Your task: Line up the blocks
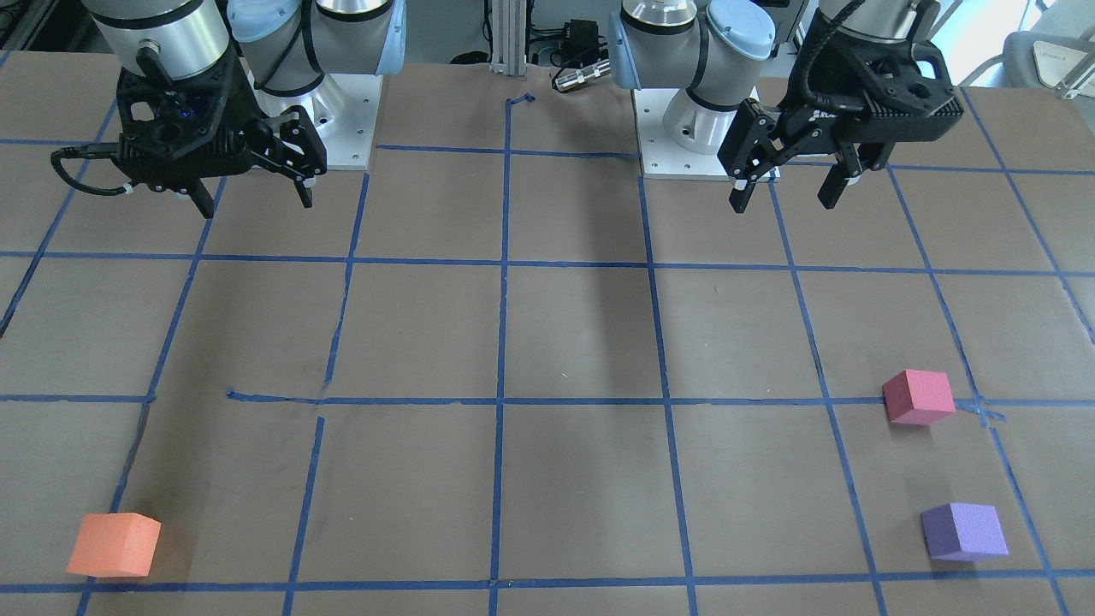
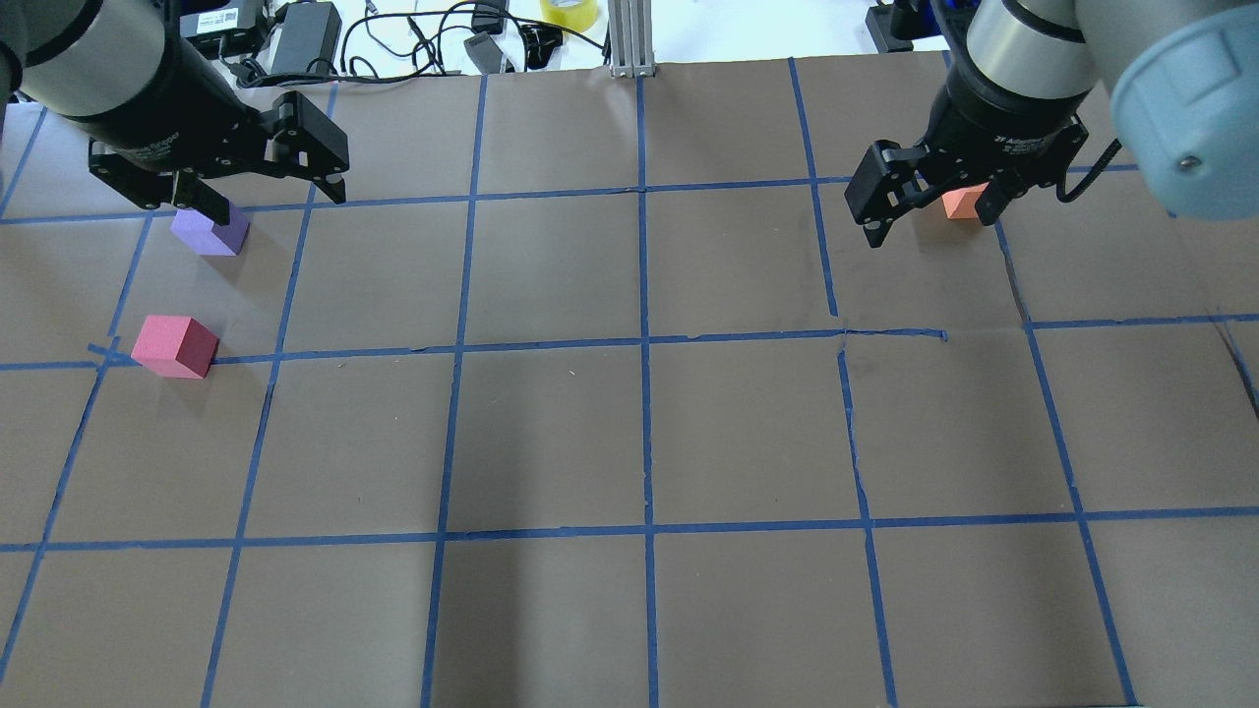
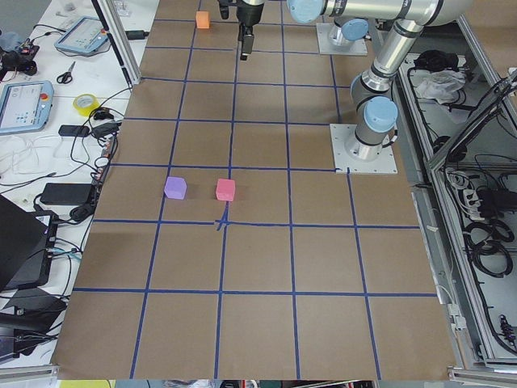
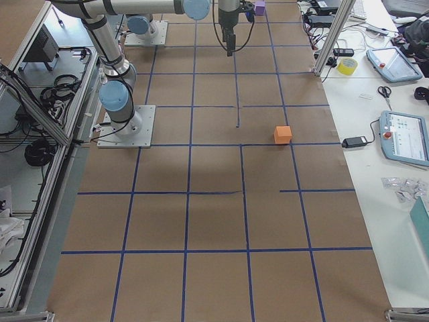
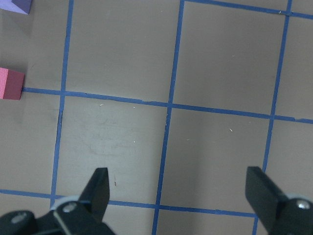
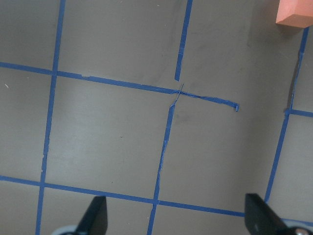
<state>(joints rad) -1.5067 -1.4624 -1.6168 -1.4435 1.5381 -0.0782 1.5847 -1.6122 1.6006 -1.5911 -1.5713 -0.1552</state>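
Note:
Three small foam cubes lie on the brown gridded table. The orange block [image 1: 114, 544] [image 2: 959, 202] lies alone on my right side, far from the robot. The pinkish-red block [image 1: 918, 397] [image 2: 175, 346] and the purple block [image 1: 964, 531] [image 2: 209, 232] lie one grid square apart on my left side. My left gripper [image 1: 784, 204] [image 2: 266, 202] [image 5: 178, 183] is open and empty, raised above the table. My right gripper [image 1: 257, 205] [image 2: 929, 221] [image 6: 176, 205] is also open, empty and raised. The wrist views show the red block [image 5: 11, 84] and the orange block [image 6: 295, 12] at their edges.
Blue tape lines [image 2: 644, 344] divide the table into large squares. The two robot bases [image 1: 321, 120] [image 1: 693, 128] stand at the robot's edge. Cables, a power brick and a yellow tape roll [image 2: 569, 12] lie beyond the far edge.

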